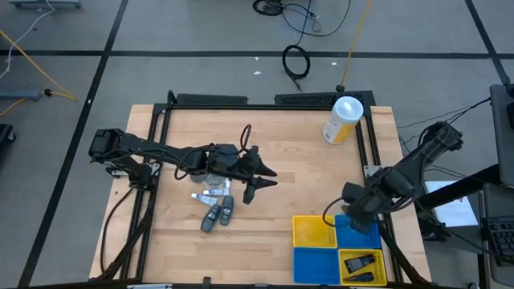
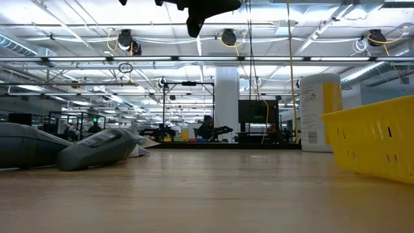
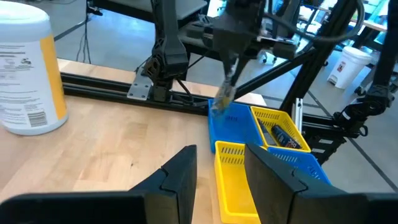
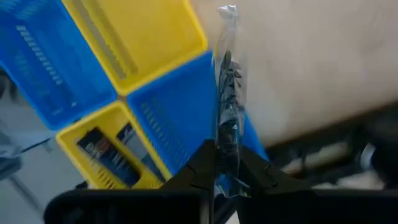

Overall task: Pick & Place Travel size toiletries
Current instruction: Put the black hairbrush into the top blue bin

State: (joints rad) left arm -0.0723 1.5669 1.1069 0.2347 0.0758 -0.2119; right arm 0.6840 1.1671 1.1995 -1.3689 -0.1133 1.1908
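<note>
Right gripper (image 4: 225, 177) fingers pinch a clear-wrapped dark item (image 4: 228, 106) (crinkly, slim); left gripper (image 3: 217, 180) fingers spread.

Toiletries pile (image 1: 215, 205) left of bins (image 1: 336, 247), canister (image 1: 343, 120) behind.

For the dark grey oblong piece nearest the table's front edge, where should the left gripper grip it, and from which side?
Judging by how it lies, grip the dark grey oblong piece at mid-length across its narrow width, coming straight down. It lies flat and slanted, touching its twin, so the open left gripper should turn to straddle it.

Two arms (image 1: 173, 154), four bins (image 1: 312, 231), one canister (image 1: 343, 120), two dark grey toiletries (image 1: 218, 215)
</note>
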